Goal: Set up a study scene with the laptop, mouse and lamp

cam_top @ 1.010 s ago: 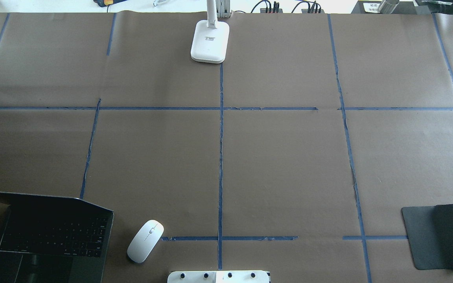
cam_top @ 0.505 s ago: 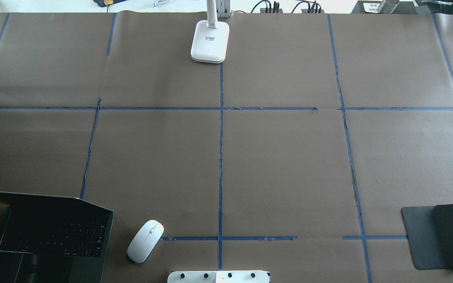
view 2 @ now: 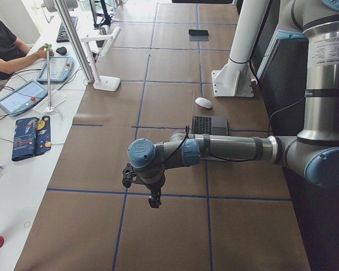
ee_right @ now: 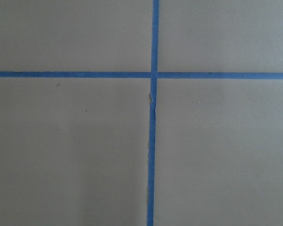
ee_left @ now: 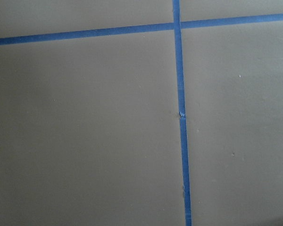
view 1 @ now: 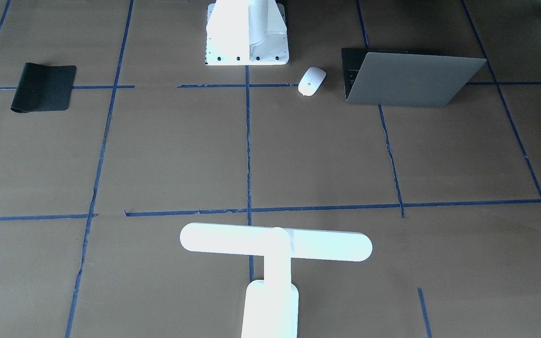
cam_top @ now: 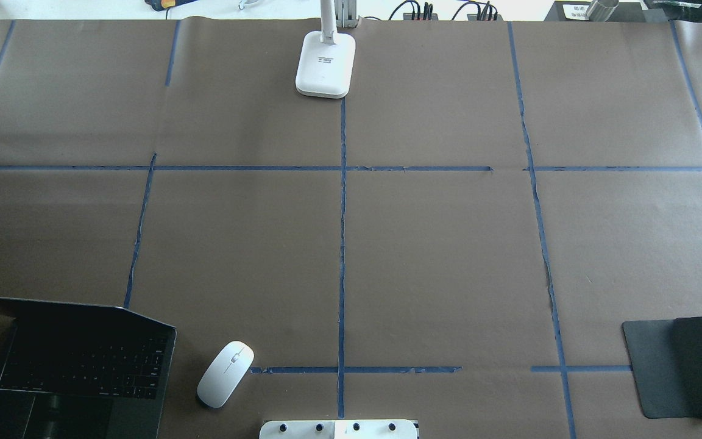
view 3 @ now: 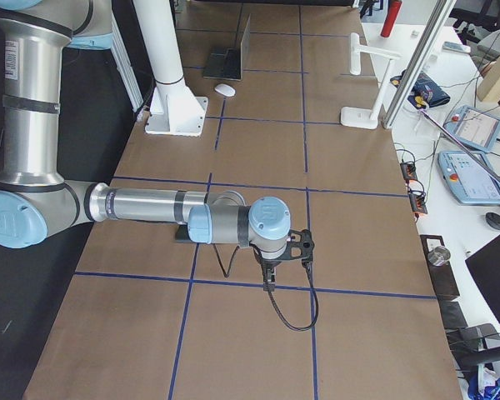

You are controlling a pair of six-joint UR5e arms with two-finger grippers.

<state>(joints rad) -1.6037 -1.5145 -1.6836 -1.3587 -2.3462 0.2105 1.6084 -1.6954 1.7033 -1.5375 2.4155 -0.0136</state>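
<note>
The grey laptop (cam_top: 83, 360) stands open at the near left, its lid toward the front-facing view (view 1: 411, 77). The white mouse (cam_top: 225, 373) lies just left of it in the front-facing view (view 1: 312, 80). The white lamp (cam_top: 325, 64) stands upright at the table's far middle edge, its bar head showing in the front-facing view (view 1: 275, 244). My left gripper (view 2: 150, 195) hangs over bare paper well left of the laptop. My right gripper (view 3: 271, 275) hangs over bare paper at the right end. Neither holds anything I can see, and I cannot tell whether they are open or shut.
A black mouse pad (cam_top: 674, 366) lies at the near right with one edge curled. The white robot pedestal (cam_top: 339, 430) sits at the near middle. Blue tape lines (cam_top: 342, 244) grid the brown paper. Both wrist views show only paper and tape. An operator (view 2: 5, 48) sits beyond the far edge.
</note>
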